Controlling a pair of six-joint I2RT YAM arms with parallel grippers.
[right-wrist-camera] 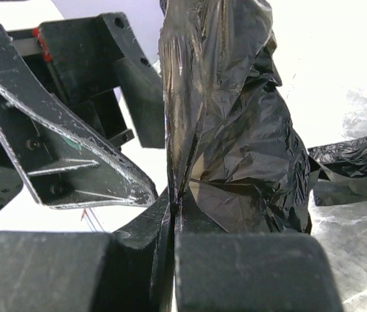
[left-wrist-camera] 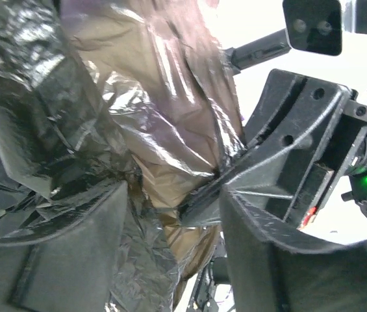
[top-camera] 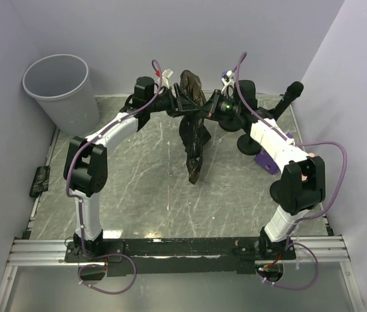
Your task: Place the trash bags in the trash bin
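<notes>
Right of the trash bin (top-camera: 73,107), trash bag (top-camera: 193,140) looks light, limp, slick; right gripper (top-camera: 204,108) clamps its bunched top, left gripper (top-camera: 179,104) gapes around it, so gathered folds seem the best hold.

My robot-lab test cell.
Plain pale walls (top-camera: 170,39) box in a scuffed marbled surface (top-camera: 138,201); an aluminium mounting rail (top-camera: 40,250) and purple cables (top-camera: 133,276) line its near edge.

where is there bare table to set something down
Widest bare patch: the near-middle tabletop, bordered by the left arm, the right arm and the hanging tail of the trash bag. Smaller strip: between the trash bin and the left arm. Crowded: far middle, where the left claw and right claw meet at the bag.
</notes>
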